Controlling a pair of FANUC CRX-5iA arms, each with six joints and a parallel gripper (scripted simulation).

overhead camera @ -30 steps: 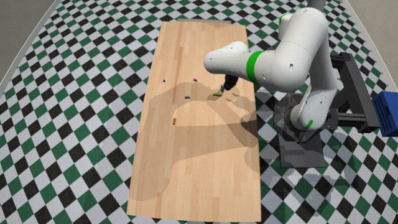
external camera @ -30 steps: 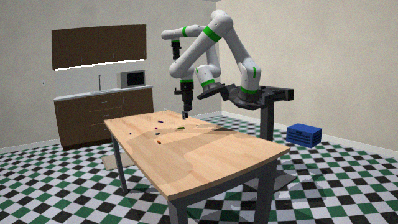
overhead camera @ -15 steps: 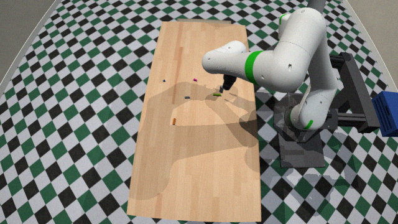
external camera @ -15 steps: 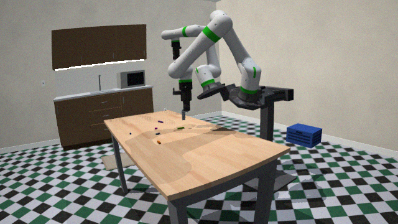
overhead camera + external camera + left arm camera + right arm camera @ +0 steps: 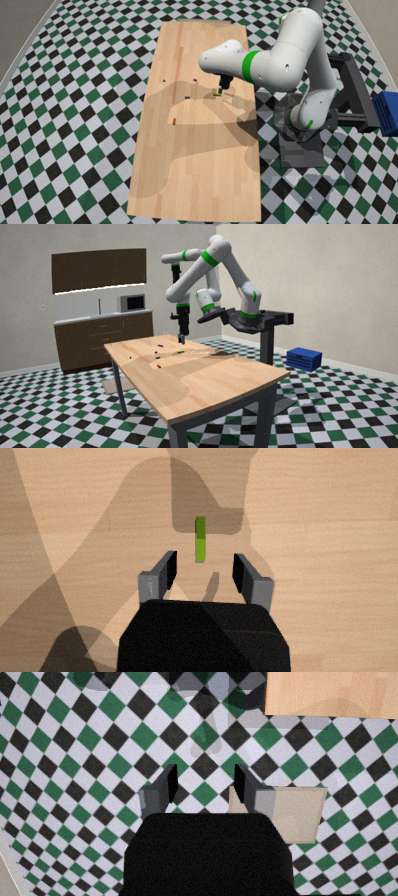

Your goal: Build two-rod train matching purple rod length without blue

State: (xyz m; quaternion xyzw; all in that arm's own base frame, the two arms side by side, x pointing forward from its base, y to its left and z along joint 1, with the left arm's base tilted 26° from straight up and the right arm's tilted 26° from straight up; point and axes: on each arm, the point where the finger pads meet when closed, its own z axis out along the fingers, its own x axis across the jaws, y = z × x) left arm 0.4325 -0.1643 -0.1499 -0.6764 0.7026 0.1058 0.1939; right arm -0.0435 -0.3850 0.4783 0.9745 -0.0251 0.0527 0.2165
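A lime rod (image 5: 217, 94) (image 5: 180, 351) (image 5: 200, 543) lies flat, alone. My left gripper (image 5: 220, 90) (image 5: 181, 340) (image 5: 204, 563) is open and empty above the table near it, with the rod lengthwise between the finger lines in the left wrist view. A magenta rod (image 5: 195, 79) (image 5: 156, 352), a grey rod (image 5: 187, 97) (image 5: 158, 358) and an orange rod (image 5: 174, 121) (image 5: 158, 366) lie apart. The purple rod (image 5: 160, 345) lies farther back; the arm hides it in the top view. My right gripper (image 5: 205, 776) is open and empty, over floor.
A tiny blue rod (image 5: 164, 81) (image 5: 130, 358) lies near the long edge of the table (image 5: 199, 186) (image 5: 217, 386) away from the arm bases. The right arm is raised behind the left one. A blue crate (image 5: 387, 115) (image 5: 304, 359) stands on the floor.
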